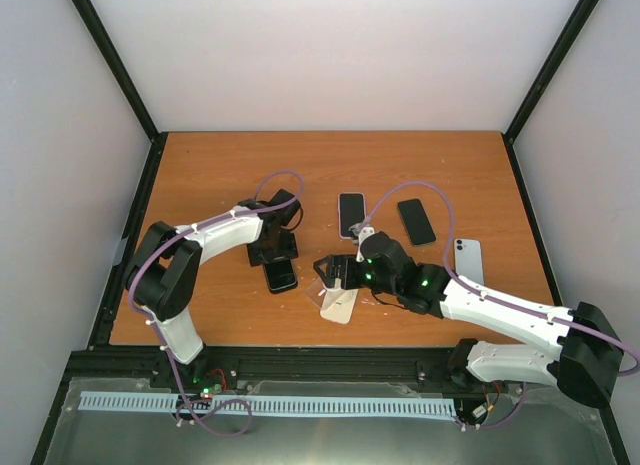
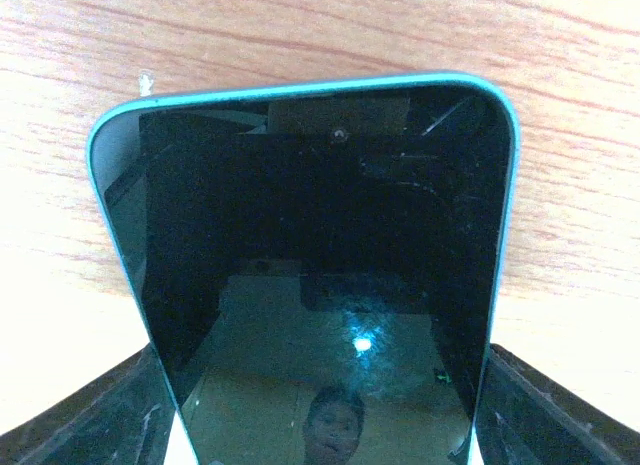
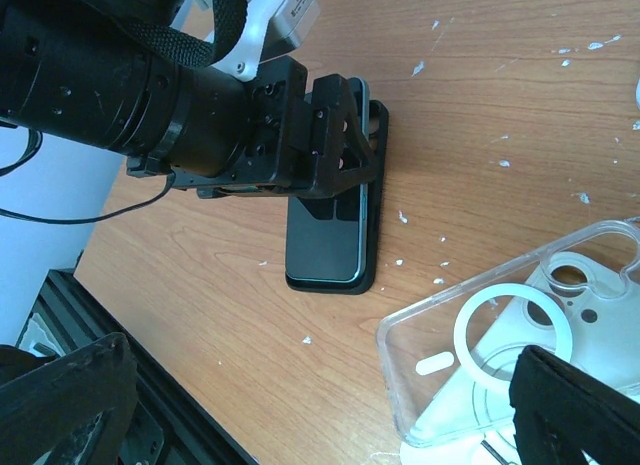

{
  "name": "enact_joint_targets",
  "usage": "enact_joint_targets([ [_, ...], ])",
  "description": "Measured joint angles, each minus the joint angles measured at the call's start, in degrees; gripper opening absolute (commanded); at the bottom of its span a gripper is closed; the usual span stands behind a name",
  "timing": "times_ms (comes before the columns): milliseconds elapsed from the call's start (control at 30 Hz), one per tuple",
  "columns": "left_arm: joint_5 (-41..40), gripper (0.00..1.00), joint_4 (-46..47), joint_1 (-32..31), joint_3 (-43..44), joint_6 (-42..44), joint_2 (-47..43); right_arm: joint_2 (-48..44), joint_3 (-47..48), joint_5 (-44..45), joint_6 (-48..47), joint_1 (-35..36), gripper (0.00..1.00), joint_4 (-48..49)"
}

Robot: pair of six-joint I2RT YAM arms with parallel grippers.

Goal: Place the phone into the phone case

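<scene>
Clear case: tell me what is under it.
Wood table shows through the clear case; a pale flat thing lies under its near end. The right finger hides the rest.

Wooden table (image 1: 200,165) bears black-screened phone (image 1: 351,215); dark phone (image 1: 416,221); white phone (image 1: 468,260).

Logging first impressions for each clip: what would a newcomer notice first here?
The left tool straddles a dark, teal-edged phone lying left of centre on the wooden table, and the phone's glossy screen fills the left wrist view. Just to its right, the right tool hangs open over a clear phone case near the table's front edge.
</scene>
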Motion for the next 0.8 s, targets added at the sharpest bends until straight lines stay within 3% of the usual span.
enact_joint_targets([
  [367,0.6,0.99,-2.7,0.0,0.0,-0.1,-0.3,0.7,0.0,0.0,0.0,0.0,1.0,0.0],
  [567,1.1,0.91,-3.3,0.3,0.0,-0.3,-2.4,0.7,0.0,0.0,0.0,0.0,1.0,0.0],
  [800,7.2,0.81,1.6,7.3,-5.6,1.1,-8.7,4.3,1.3,-0.5,-0.5,-0.2,0.97,0.4],
])
